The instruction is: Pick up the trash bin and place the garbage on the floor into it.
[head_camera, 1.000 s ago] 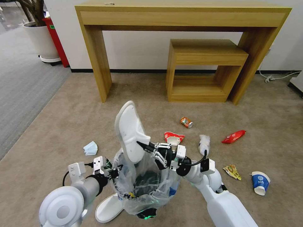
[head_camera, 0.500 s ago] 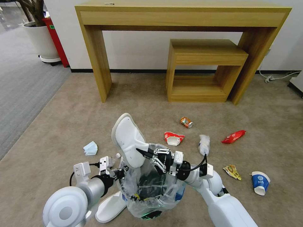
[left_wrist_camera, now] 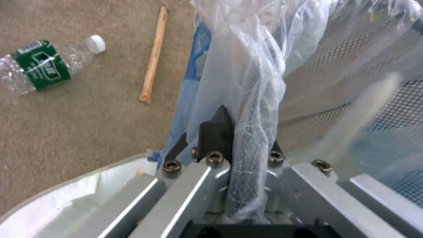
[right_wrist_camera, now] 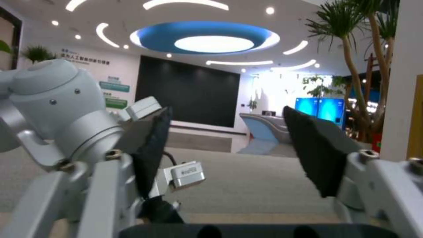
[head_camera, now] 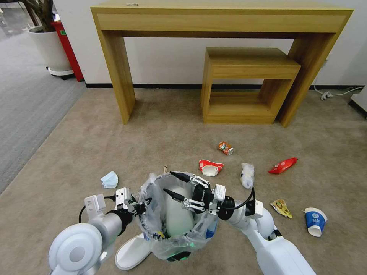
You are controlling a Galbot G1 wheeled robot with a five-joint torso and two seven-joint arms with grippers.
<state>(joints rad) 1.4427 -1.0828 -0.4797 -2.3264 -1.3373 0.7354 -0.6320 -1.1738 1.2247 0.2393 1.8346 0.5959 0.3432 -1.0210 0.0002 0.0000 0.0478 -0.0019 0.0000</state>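
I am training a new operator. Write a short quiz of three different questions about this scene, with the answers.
1. True or false: the right gripper holds a white slipper above the small round black trash bin lined with a crinkly clear plastic bag.
2. Multiple choice: the left gripper is (A) open over the beige carpet floor, (B) shut on the bin's rim, (C) shut on the green-labelled clear plastic bottle.
3. Fill in: the thin wooden stick lies on the ____.

Key
1. False: its fingers are open and empty over the bin; one white slipper is inside it.
2. B.
3. Floor, beside the bottle.
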